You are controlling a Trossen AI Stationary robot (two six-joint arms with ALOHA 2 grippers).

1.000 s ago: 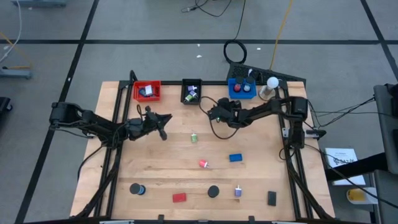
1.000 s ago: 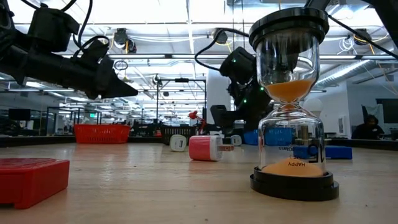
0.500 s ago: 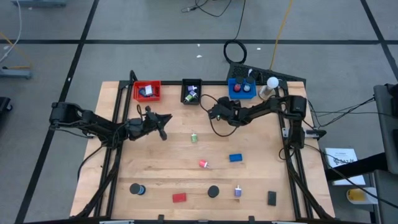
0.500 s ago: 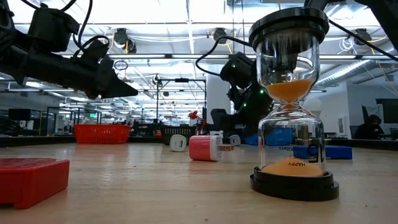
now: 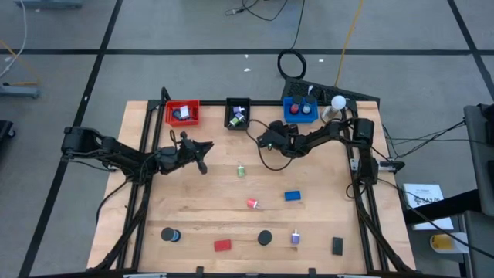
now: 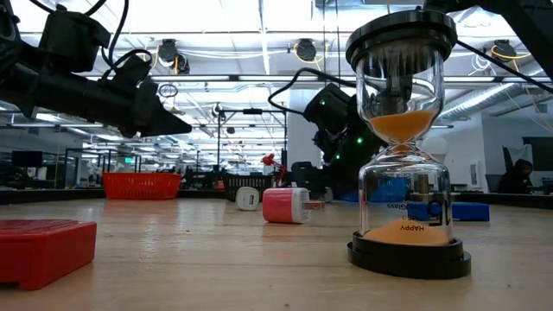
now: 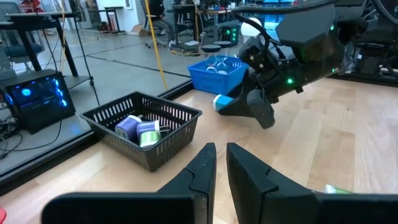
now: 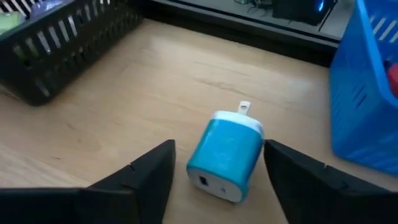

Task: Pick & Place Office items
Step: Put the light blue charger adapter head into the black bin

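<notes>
As the right claw draws its two fingers inward from the wider spread they had a moment ago, a small blue plug-in block lies on the wood between them, metal prongs pointing away from the claw; the fingers stand either side of it with gaps showing, so they are narrowing but not yet on it. Since a second ago that arm has also edged a little toward the black basket, which suggests to me the grab is just beginning and this piece is next in line for a basket. From above, the right claw sits low over the far part of the desk, between the black basket and the blue basket, both close by, so I'd expect tight room sideways and freer room upward. The left claw hangs over the left middle of the desk with its fingers nearly together and nothing in them, unmoved over the last second. Farther out, a red basket stands at the far edge, and the rest of the office items lie scattered toward the near side: a green piece, a red one, a blue block, black discs, well apart with open wood between.
</notes>
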